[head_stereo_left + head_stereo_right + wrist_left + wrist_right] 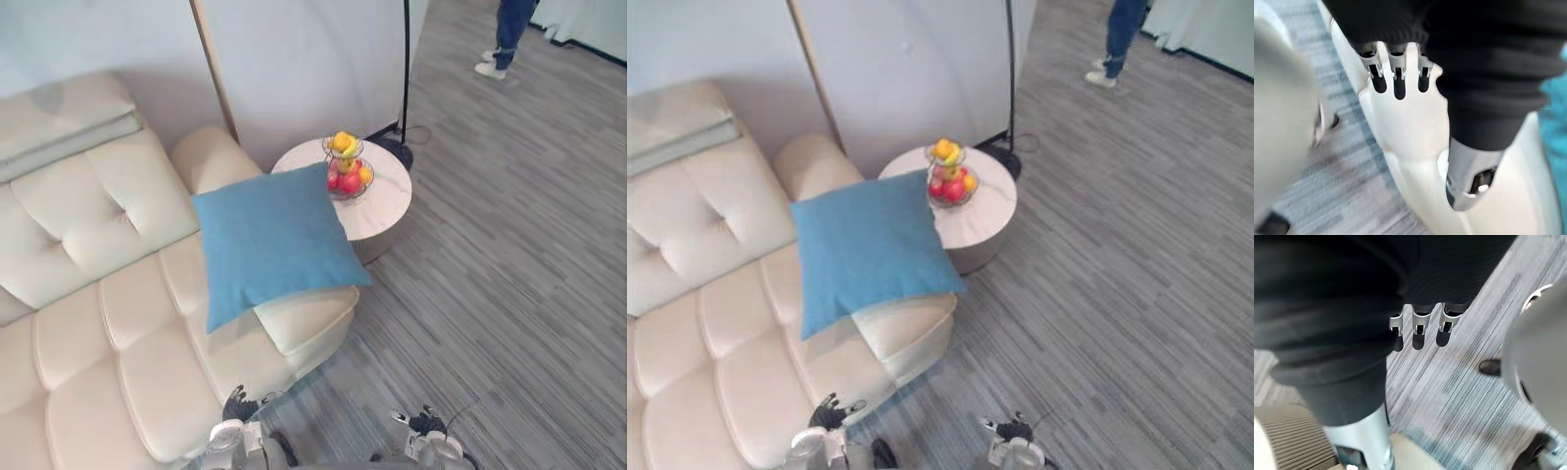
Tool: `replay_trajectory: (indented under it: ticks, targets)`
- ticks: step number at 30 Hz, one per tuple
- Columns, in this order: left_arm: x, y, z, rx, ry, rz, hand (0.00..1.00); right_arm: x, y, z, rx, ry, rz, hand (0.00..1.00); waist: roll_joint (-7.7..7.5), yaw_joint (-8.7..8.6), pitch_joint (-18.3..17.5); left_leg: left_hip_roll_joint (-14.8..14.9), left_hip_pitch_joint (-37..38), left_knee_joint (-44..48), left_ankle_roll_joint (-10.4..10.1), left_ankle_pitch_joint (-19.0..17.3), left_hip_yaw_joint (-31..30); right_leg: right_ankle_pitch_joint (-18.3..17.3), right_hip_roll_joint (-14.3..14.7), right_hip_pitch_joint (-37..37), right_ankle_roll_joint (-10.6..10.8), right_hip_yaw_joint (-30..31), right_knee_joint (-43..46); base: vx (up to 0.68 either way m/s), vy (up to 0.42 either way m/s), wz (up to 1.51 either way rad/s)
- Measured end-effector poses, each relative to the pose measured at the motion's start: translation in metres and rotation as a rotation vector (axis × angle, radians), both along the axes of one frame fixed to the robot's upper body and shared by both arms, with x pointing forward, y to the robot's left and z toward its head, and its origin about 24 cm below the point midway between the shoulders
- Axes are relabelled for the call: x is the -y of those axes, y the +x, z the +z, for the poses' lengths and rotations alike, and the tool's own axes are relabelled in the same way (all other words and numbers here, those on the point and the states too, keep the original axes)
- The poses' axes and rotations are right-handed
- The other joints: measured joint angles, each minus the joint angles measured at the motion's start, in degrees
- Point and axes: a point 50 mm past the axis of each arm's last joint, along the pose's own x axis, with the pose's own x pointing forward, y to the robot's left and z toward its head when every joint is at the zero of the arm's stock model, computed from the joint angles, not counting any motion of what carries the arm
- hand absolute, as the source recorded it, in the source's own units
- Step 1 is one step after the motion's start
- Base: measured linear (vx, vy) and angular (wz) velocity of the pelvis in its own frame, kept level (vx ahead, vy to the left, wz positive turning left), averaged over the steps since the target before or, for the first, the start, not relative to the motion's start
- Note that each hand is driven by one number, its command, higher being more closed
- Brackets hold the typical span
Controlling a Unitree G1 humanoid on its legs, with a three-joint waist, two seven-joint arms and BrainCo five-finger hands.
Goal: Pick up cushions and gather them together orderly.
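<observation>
Round side tabletop (387,208) sits just right of the sofa's (98,323) end, centre frame: pale stone-look top on a darker drum base. On it is a two-tier wire fruit basket (349,168), yellow fruit up top, red and orange below. The thin black pole of a floor lamp (405,88) rises behind the tabletop, its round base on the floor by the wall (313,69). A light wooden strip (214,69) runs up the white wall behind the sofa arm. A person's legs (507,34), in blue trousers and white shoes, stand top right, well apart from everything. The floor (509,284) is grey striped carpet across the right half. The sofa is cream and leather-look, with a buttoned tufted back, a seat in padded ribs and a rounded arm. The blue cushion (272,243), square and plump in woven fabric, lies tilted across the sofa's right end, centre frame. Its right corner overhangs the seat edge above the carpet, and its upper corner is just beside the basket; I can't tell if they touch. Left hand (235,404) is at the bottom edge by the sofa front, well short of the cushion. Its wrist view shows fingers (1396,81) straight, released, with cream sofa past them. Right hand (427,423) is at the bottom edge, right of centre, over carpet, fingers (1419,333) relaxed, released.
</observation>
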Motion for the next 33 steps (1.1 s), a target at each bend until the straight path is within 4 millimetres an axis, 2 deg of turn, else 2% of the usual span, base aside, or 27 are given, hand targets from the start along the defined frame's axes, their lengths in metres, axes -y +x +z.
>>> replay_trajectory:
  ticks: [3, 5, 6, 7, 8, 9, 11, 12, 13, 14, 15, 16, 17, 19, 22, 25, 27, 29, 31, 33]
  targets:
    - [-0.002, -0.002, -0.001, -0.011, 0.003, -0.001, 0.0, 0.0, 0.0, 0.0, -0.004, -0.001, 0.007, 0.0, -0.02, -0.1, -0.4, -1.7, 1.4, -5.1, 0.2, 1.9, -1.6, 0.1, -0.9, -1.7, 0.0, -0.6, 4.8, 0.05, 0.038, 0.41]
    - [-0.001, -0.005, -0.003, -0.025, -0.002, -0.004, 0.0, 0.003, 0.001, 0.001, 0.003, -0.01, 0.007, 0.0, 0.0, -0.17, -0.2, -2.2, 3.1, -6.8, 0.5, 1.8, -4.3, 0.1, -2.8, -6.0, -0.1, 1.1, 18.7, 0.03, 0.042, 0.53]
    - [-0.004, -0.002, -0.002, -0.02, 0.007, -0.01, 0.0, 0.004, 0.0, 0.001, 0.003, -0.013, 0.004, 0.0, -0.85, -0.75, 0.5, -2.7, 4.8, -7.1, 0.9, 1.2, -6.7, 0.9, -4.1, -9.5, -1.3, 4.4, 28.8, 0.05, -0.024, 0.92]
    - [-0.009, -0.001, -0.001, -0.025, 0.024, -0.02, 0.0, 0.003, -0.001, 0.001, 0.005, -0.013, 0.003, 0.0, -1.73, -1.44, 0.8, -3.0, 5.4, -6.9, 1.6, -0.1, -9.2, -2.4, -3.8, -12.9, -1.6, 10.5, 35.8, 0.07, -0.062, 1.29]
    - [-0.01, 0.001, 0.0, -0.018, 0.03, -0.024, 0.0, 0.002, -0.003, 0.0, 0.003, -0.011, 0.004, 0.0, -2.44, -1.49, 0.9, -2.9, 5.8, -6.3, 1.4, -0.6, -11.7, -6.6, -1.5, -16.0, -1.9, 15.5, 36.9, 0.06, -0.079, 1.12]
    - [-0.01, 0.001, 0.0, -0.018, 0.031, -0.026, 0.0, 0.003, -0.003, 0.0, 0.002, -0.013, 0.004, 0.0, -2.43, -1.5, 0.9, -2.9, 5.8, -6.3, 1.4, -0.6, -12.3, -7.3, -0.7, -17.0, -2.0, 16.6, 36.2, 0.05, -0.057, 0.98]
    - [-0.01, 0.001, 0.0, -0.02, 0.032, -0.03, 0.0, 0.005, -0.004, 0.0, 0.002, -0.022, 0.01, 0.0, -2.16, -1.61, 0.9, -2.8, 5.9, -5.9, 1.0, -1.1, -15.3, -7.6, 2.8, -19.4, -2.4, 22.2, 29.3, 0.07, -0.068, 0.77]
    - [-0.01, 0.0, 0.0, -0.02, 0.034, -0.028, 0.0, 0.005, -0.006, -0.001, -0.006, -0.023, 0.014, 0.0, -2.44, -1.74, 0.8, -3.2, 5.8, -5.4, 0.2, -1.5, -16.4, -4.7, 4.0, -19.3, -2.4, 24.1, 23.2, 0.13, -0.093, 0.75]
    - [-0.014, 0.0, 0.0, -0.017, 0.041, -0.016, 0.0, 0.001, -0.014, -0.003, -0.024, -0.01, 0.008, 0.0, -4.06, -1.68, 0.1, -4.7, 6.0, -5.0, -0.7, -2.1, -17.7, 2.0, 3.8, -19.3, -2.9, 25.2, 17.0, 0.19, -0.14, 0.65]
    - [-0.012, -0.003, -0.001, -0.024, 0.035, -0.004, 0.0, 0.001, -0.016, -0.003, -0.03, -0.01, 0.008, 0.0, -3.63, -1.3, -1.0, -4.4, 6.3, -4.5, -1.6, -2.4, -18.4, -0.7, 3.4, -18.0, -1.3, 24.7, 15.9, 0.26, -0.161, 0.37]
    - [-0.006, -0.006, -0.003, -0.032, 0.018, 0.003, 0.0, 0.007, -0.016, -0.003, -0.033, -0.024, 0.011, 0.0, -2.03, -1.29, -1.8, -3.4, 5.9, -4.3, -1.9, -2.5, -18.4, -0.7, 4.0, -17.4, -1.3, 23.7, 13.9, 0.25, -0.135, 0.12]
    - [-0.002, -0.007, -0.003, -0.034, 0.006, 0.013, 0.0, 0.01, -0.016, -0.003, -0.035, -0.032, 0.013, 0.0, -1.52, -1.25, -2.1, -2.7, 5.8, -4.4, -2.3, -2.5, -18.5, -0.5, 4.5, -17.1, -1.3, 23.3, 12.7, 0.25, -0.088, 0.11]
    - [0.004, -0.009, -0.005, -0.037, -0.016, 0.041, 0.0, 0.016, -0.017, -0.002, -0.039, -0.047, 0.012, 0.0, 0.39, -1.23, -2.9, -1.5, 5.9, -5.2, -2.9, -2.5, -19.1, -0.1, 5.8, -15.9, -1.8, 22.0, 10.4, 0.2, -0.067, 0.14]
    - [0.008, -0.009, -0.005, -0.035, -0.027, 0.044, 0.0, 0.018, -0.021, -0.003, -0.05, -0.051, 0.006, 0.0, 0.81, -1.24, -3.1, -0.4, 7.1, -5.9, -3.4, -2.2, -19.9, 0.2, 6.8, -13.7, -2.0, 20.7, 8.9, 0.25, -0.095, 0.27]
    - [0.004, -0.008, -0.004, -0.03, -0.029, 0.083, 0.0, 0.019, -0.022, -0.003, -0.052, -0.053, 0.0, 0.0, 0.23, -1.24, -3.4, 1.1, 9.4, -7.1, -4.0, -1.8, -20.1, 0.5, 8.0, -10.0, -2.6, 19.1, 6.2, 0.14, -0.07, 0.17]
    - [-0.009, -0.007, -0.002, -0.021, -0.003, 0.125, 0.0, 0.027, -0.019, 0.0, -0.032, -0.061, -0.05, 0.0, -0.85, -1.34, -4.4, 1.1, 9.2, -7.6, -4.1, -1.8, -20.0, 1.4, 8.1, -8.8, -2.2, 18.9, 3.4, 0.07, 0.003, 0.05]
    - [-0.04, -0.002, 0.006, 0.02, 0.056, 0.188, 0.0, 0.05, -0.008, 0.012, 0.045, -0.114, -0.107, 0.0, -1.04, -1.49, -4.5, 0.5, 9.0, -7.9, -4.1, -1.8, -19.7, 2.8, 7.7, -8.3, -1.7, 19.2, 1.1, 0.01, 0.063, -0.07]
    - [-0.058, 0.004, 0.013, 0.05, 0.101, 0.211, 0.0, 0.065, -0.002, 0.021, 0.084, -0.156, -0.124, 0.0, -0.96, -1.58, -4.5, 0.2, 8.9, -7.9, -4.1, -1.8, -19.7, 3.4, 7.4, -8.1, -1.4, 19.4, 0.2, -0.02, 0.046, -0.06]
    - [-0.092, 0.016, 0.03, 0.108, 0.202, 0.217, 0.0, 0.091, 0.009, 0.038, 0.159, -0.236, -0.148, 0.0, -0.63, -1.98, -4.5, -0.3, 8.9, -8.0, -4.1, -1.7, -19.7, 4.7, 7.1, -7.0, -1.0, 19.4, -2.0, -0.04, 0.056, 0.02]
    - [-0.105, 0.021, 0.038, 0.135, 0.239, 0.224, 0.0, 0.1, 0.018, 0.047, 0.201, -0.27, -0.144, 0.0, -0.4, -2.28, -4.6, -0.5, 8.9, -8.1, -4.1, -1.7, -19.7, 5.5, 7.0, -6.6, -0.9, 19.4, -3.3, -0.04, 0.027, -0.03]
